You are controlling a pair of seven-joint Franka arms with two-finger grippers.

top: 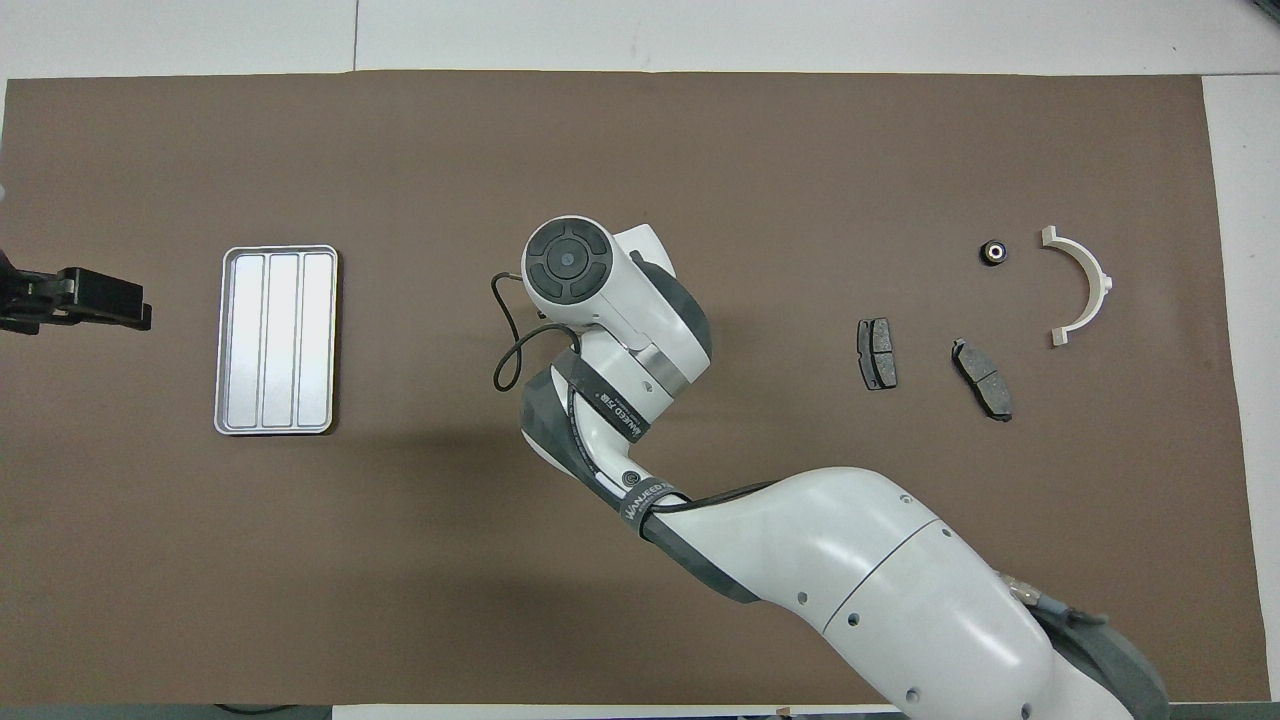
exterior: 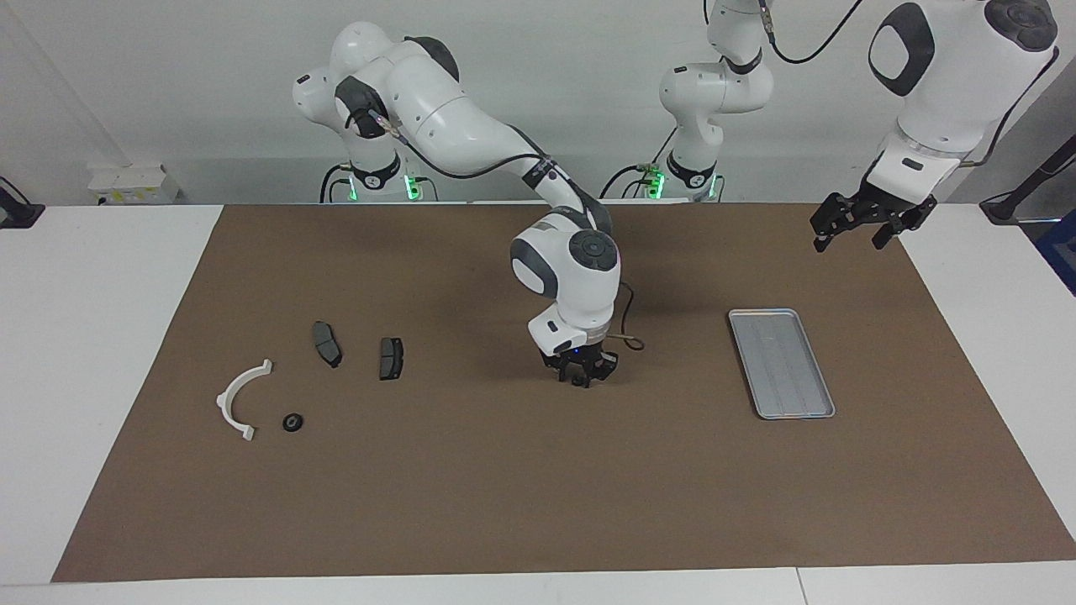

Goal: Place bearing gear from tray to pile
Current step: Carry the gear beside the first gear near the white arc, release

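The right gripper (exterior: pixel 580 376) hangs low over bare brown mat (exterior: pixel 504 487) in the middle of the desk, pointing straight down. I cannot tell whether it is closed or parted, nor whether anything small sits in it, and in the overhead view the arm's own wrist hides it. The bearing gear (exterior: pixel 292 423), a small black ring, is well apart from that gripper. It lies flat on the mat toward the right arm's end of the desk, just beside one tip of the white bracket (exterior: pixel 225 397) but not touching it, and farther from the robots than the two dark pads (exterior: pixel 326 344) (exterior: pixel 390 358). The tray (exterior: pixel 782 363), toward the left arm's end, shows only its bare ribbed floor, but I judge the transfer still under way. The main risk from here is a needless disturbance. With the gripper so close to the mat, a sideways sweep toward the pile could drag on the surface or knock the gear, which is round and would likely roll or skid away from the bracket. A sweep toward the tray could shove that light metal piece askew. The slack cable looping beside the wrist could also catch. The left gripper (exterior: pixel 847 244) waits with its fingers spread, raised over the middle of the mat's edge at the left arm's end.
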